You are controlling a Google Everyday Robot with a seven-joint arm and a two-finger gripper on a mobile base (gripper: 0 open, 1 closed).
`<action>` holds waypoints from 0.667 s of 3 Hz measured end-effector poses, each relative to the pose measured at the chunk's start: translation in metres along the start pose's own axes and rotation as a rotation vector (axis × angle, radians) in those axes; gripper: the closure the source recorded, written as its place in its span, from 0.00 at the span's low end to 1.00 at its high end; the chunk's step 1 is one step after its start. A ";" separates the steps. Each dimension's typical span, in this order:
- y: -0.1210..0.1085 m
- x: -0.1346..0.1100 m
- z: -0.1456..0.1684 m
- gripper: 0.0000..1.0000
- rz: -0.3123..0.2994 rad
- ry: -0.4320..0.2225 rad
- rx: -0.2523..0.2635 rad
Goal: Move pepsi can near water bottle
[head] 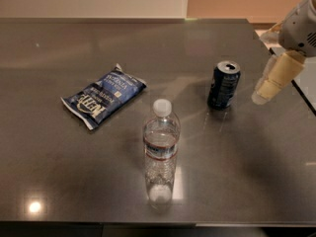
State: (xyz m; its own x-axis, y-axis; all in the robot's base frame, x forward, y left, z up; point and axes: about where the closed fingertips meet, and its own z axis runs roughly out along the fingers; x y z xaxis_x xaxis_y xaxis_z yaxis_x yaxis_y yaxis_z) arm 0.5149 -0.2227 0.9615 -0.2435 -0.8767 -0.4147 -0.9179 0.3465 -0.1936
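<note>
The pepsi can (224, 84), dark navy with a silver top, stands upright on the dark table (59, 162), right of centre. The water bottle (160, 149), clear with a white cap and a thin label band, stands upright nearer the front, left of the can and well apart from it. My gripper (269, 85) is at the right edge of the view, to the right of the can and a little apart from it, with its cream-coloured fingers pointing down and left. It holds nothing.
A flat blue snack bag (103, 101) lies on the table to the left of the bottle and can. The table's right edge (296, 85) runs just behind the gripper. A pale wall stands beyond the far edge.
</note>
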 end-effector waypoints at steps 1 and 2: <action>-0.023 0.000 0.017 0.00 0.027 -0.087 -0.008; -0.038 -0.001 0.044 0.00 0.043 -0.160 -0.040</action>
State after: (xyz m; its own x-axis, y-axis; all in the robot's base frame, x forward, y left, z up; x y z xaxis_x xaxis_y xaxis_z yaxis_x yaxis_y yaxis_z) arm 0.5637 -0.2208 0.9305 -0.2330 -0.7962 -0.5584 -0.9203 0.3661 -0.1381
